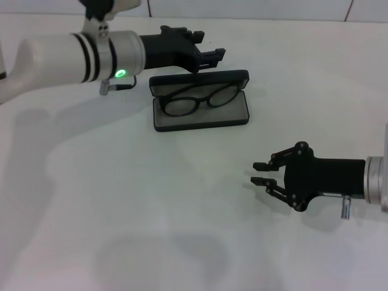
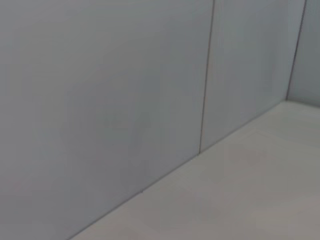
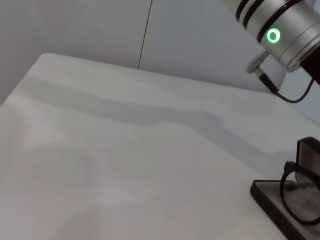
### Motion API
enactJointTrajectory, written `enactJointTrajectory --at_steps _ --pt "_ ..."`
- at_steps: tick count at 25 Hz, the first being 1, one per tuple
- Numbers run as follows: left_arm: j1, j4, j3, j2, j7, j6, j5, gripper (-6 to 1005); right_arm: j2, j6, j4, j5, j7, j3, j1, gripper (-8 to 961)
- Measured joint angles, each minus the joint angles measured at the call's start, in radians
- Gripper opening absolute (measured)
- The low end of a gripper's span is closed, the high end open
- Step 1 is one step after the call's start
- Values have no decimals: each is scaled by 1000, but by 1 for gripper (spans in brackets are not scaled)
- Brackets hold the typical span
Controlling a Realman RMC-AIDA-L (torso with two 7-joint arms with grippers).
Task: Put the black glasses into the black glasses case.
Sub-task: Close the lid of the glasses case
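The black glasses case lies open on the white table at centre back, its lid raised on the far side. The black glasses rest inside it on the grey lining, lenses facing up. My left gripper hovers just behind and above the lid, apart from the glasses. My right gripper is nearly closed and empty low over the table, in front and to the right of the case. The right wrist view catches one end of the case with part of the glasses. The left wrist view shows neither.
The white table stretches around the case, bounded at the back by a grey panelled wall. The left arm, with a green light, reaches over the back left of the table.
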Motion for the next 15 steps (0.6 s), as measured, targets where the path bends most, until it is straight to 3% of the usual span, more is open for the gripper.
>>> enactJointTrajectory --at_steps 6,15 --pt "-24 56 0 0 -4 -93 73 638 0 0 18 -1 -2 1 9 230" --pt "-5 96 -1 0 -3 -68 106 639 -8 -58 31 -1 21 77 -2 241"
